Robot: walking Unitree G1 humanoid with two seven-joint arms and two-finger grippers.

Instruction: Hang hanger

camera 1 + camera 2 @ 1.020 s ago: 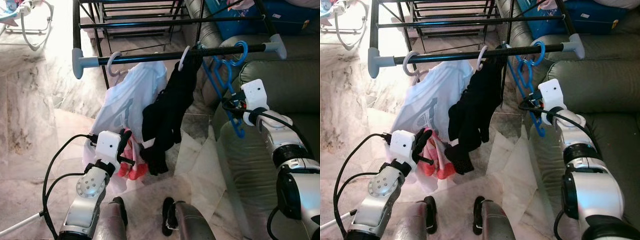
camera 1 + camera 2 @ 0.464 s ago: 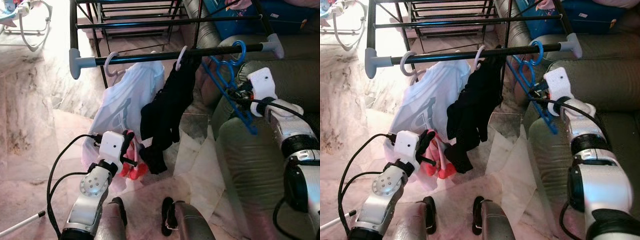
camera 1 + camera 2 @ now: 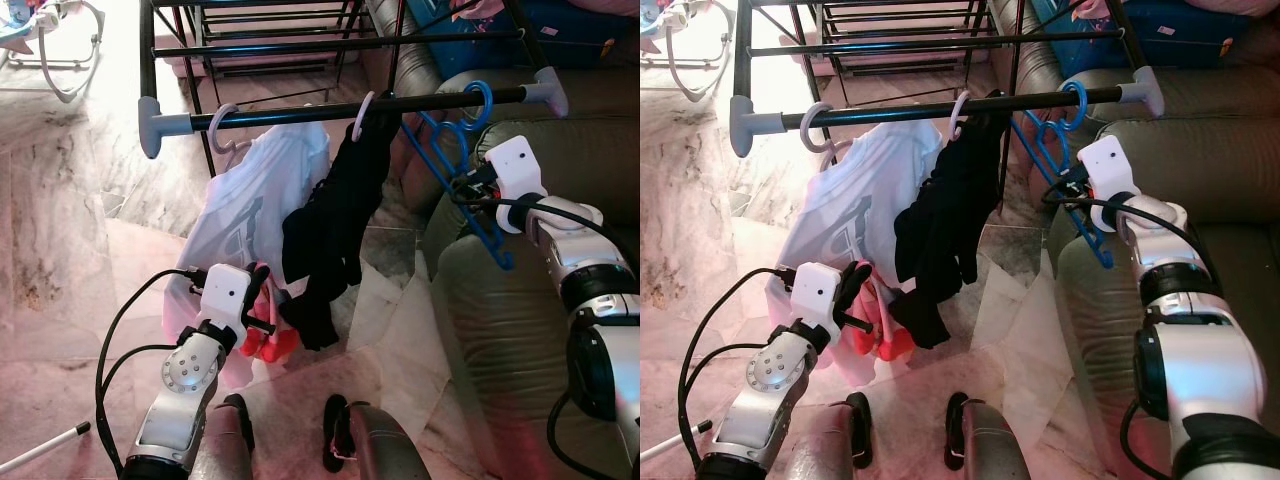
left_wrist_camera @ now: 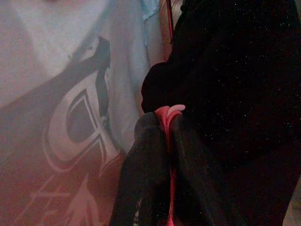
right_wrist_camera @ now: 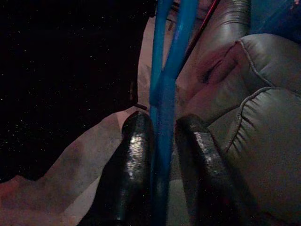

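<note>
A blue plastic hanger has its hook looped over the black rail near the rail's right end cap. My right gripper is shut on the hanger's lower bar, and the hanger slants toward the sofa. To its left on the rail a black garment and a white printed shirt hang from white hooks. My left gripper, low in front of the shirt, is shut on a red cloth.
A grey-green sofa stands close behind the right arm, with a blue bag on it. More black rack bars run behind the rail. Pale sheets lie on the marble floor. A baby bouncer stands far left.
My right gripper has risen and swung the hanger's lower end out toward the sofa, then eased slightly back left. The left arm has hardly moved.
</note>
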